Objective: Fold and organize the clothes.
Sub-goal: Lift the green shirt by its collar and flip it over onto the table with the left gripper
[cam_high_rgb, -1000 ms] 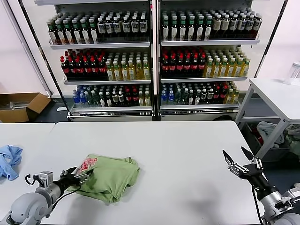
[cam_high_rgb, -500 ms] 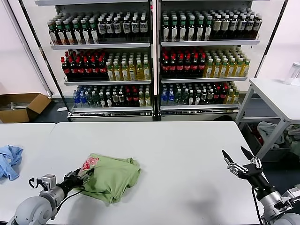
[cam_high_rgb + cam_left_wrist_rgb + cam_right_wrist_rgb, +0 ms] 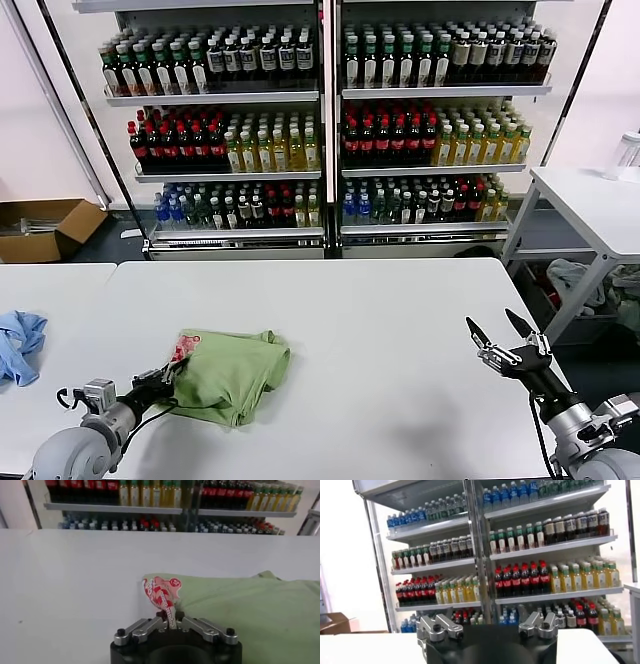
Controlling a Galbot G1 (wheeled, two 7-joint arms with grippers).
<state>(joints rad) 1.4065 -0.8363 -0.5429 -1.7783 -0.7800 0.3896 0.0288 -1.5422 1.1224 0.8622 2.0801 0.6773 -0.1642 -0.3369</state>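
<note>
One folded green shirt (image 3: 228,372) lies near the table's (image 3: 400,320) front-left edge, its corner pinched by the left gripper (image 3: 163,377); the right gripper (image 3: 497,338) hovers spread over the right edge.

The folded shirt (image 3: 228,370) is lying on the table (image 3: 380,330) at the lower left of the frame. The left gripper (image 3: 170,374) is sitting at its left edge. The right gripper (image 3: 497,336) is hanging at the lower right, well apart.

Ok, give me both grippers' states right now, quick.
Left gripper: shut on the red-and-white printed edge of the green polo shirt.
Right gripper: open, empty, held above the table's right side.
</note>
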